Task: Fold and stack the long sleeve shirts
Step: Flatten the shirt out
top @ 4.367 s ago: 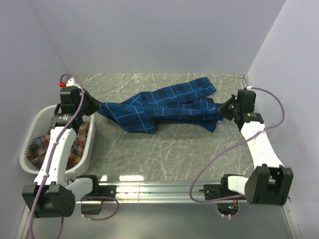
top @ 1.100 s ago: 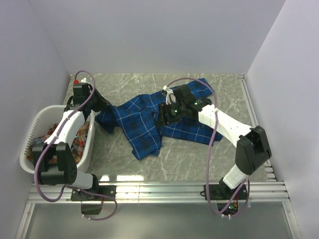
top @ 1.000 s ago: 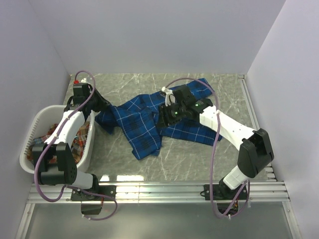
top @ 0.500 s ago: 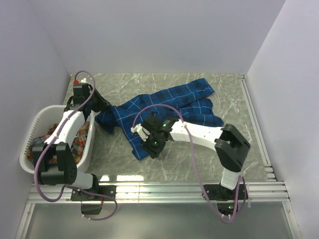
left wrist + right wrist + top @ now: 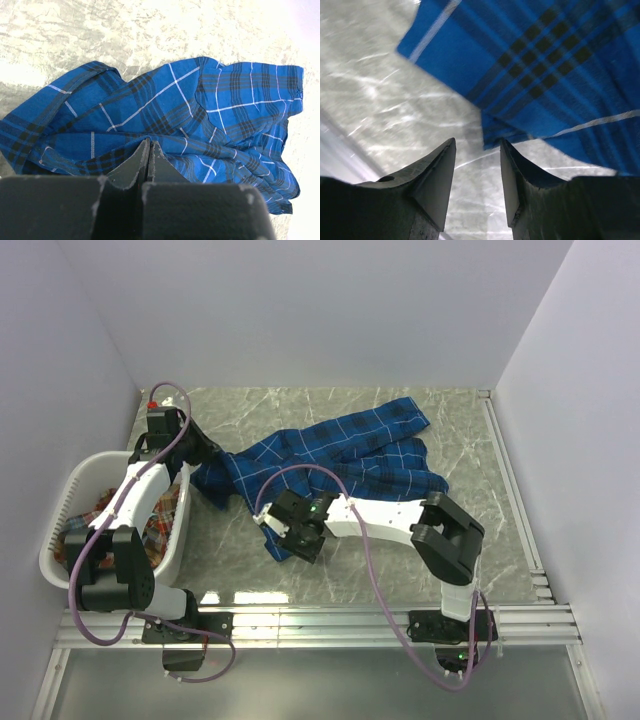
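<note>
A white laundry basket sits at the marbled table's left edge.

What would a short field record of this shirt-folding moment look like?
on table: royal blue plaid long sleeve shirt, rumpled, spread on grey marble tabletop
left fingers: shut on the blue shirt's edge nearest the basket
right fingers: open, low at its near corner, not gripping
basket: white plastic laundry basket, far left, holding a red-orange plaid shirt
folded: none yet

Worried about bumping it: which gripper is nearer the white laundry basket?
Left. The left gripper is beside the far right corner of the white laundry basket, shut on the blue plaid shirt; the right gripper is farther right, open over the shirt's near corner.
</note>
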Controlling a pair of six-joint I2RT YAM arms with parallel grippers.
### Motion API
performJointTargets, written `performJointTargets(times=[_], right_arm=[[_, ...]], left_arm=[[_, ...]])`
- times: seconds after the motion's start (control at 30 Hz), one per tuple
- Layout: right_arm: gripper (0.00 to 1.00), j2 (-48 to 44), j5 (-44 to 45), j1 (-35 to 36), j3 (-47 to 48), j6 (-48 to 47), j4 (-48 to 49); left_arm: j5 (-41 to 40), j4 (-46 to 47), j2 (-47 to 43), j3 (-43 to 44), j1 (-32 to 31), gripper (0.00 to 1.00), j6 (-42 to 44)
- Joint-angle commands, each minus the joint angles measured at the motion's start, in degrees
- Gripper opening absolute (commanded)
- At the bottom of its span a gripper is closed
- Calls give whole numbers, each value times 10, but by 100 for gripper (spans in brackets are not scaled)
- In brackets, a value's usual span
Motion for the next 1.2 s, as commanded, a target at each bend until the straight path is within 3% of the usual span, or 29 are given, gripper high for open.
performJointTargets(times=[0.0,0.27,0.33,0.37,0.4,0.6,0.77,0.93,1.13,1.17], right_arm=[[48,22,53,5,16,-3,29],[41,38,68,8,5,-2,59],[24,33,69,10,6,-4,53],[6,28,70,10,7,-5,51],[0,11,69,10,8,-5,45],[0,-104,43,9,59,-18,-71],[0,-186,27,10,177,-22,-185],[0,-225,-47,10,276,-31,-284],[0,-272,-192,10,244,-30,-287],[10,-277,-198,10,234,-27,-286]], left_arm=[[-2,7,-18,9,0,1,0],[-2,6,-20,8,0,1,2],[-3,7,-20,8,0,1,3],[-4,7,-20,8,0,0,3],[-4,7,-19,8,0,1,3],[-10,9,-10,16,0,0,8],[-22,12,-10,23,0,0,12],[-19,15,-23,17,0,1,7],[-17,13,-65,-8,0,1,7],[-16,12,-78,-18,0,1,7]])
